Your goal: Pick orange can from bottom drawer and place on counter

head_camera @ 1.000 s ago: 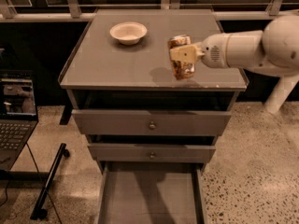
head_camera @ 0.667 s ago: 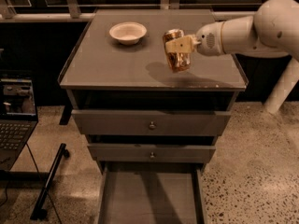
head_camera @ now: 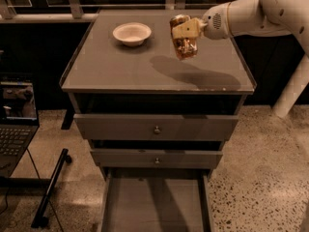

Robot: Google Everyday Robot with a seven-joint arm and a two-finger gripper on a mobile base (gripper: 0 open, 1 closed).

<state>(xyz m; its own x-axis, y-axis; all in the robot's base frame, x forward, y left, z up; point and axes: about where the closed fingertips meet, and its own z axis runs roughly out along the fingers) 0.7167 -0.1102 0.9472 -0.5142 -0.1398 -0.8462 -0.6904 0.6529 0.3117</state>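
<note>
Grey counter [head_camera: 116,69]: flat top of the drawer cabinet, thin raised rim all round; seen from the front and above.
orange can [head_camera: 185,50]: held off the counter surface, at about 1 o'clock from the counter's middle; mottled orange-brown label, silver top rim seen, body tilted a little.
gripper [head_camera: 184,30]: at the can's upper half, over the counter's back right part; fingers clamped on the can, one pale pad [head_camera: 188,29] laid across its front.
arm [head_camera: 251,14]: white, brought in from 2 o'clock, wrist pointed toward 9 o'clock.
shadow [head_camera: 193,75]: cast on the counter at 5 o'clock from the can, set apart from the can's base.
white bowl [head_camera: 132,33]: upright on the counter at 11 o'clock from its middle; well apart from the can, at 9 o'clock from it.
bottom drawer [head_camera: 154,207]: pulled out at 6 o'clock, flat grey floor and low side walls seen.
upper drawers [head_camera: 157,127]: two, each with a knob, both pushed in.
laptop [head_camera: 17,124]: lid raised, at 9 o'clock from the cabinet, near the floor.
floor [head_camera: 260,178]: speckled, seen at 4 o'clock from the cabinet.
</note>
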